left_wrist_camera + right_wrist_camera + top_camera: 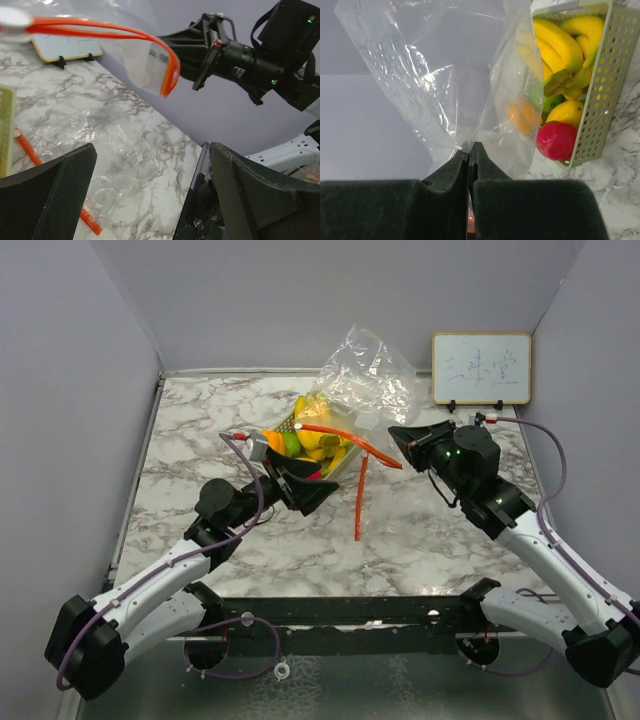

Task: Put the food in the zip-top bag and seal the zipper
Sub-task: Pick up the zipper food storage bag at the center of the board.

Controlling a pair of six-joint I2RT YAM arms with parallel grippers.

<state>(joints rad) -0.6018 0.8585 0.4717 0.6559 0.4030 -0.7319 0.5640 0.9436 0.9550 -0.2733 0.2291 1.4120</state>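
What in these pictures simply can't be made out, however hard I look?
- Whiteboard writing: too small and faint to read in the top view; the left wrist view shows only a blurred strip of it.
- Red apple: top view, mostly hidden by the left gripper.
- Orange fruit: right wrist view, blurred behind the bag film.
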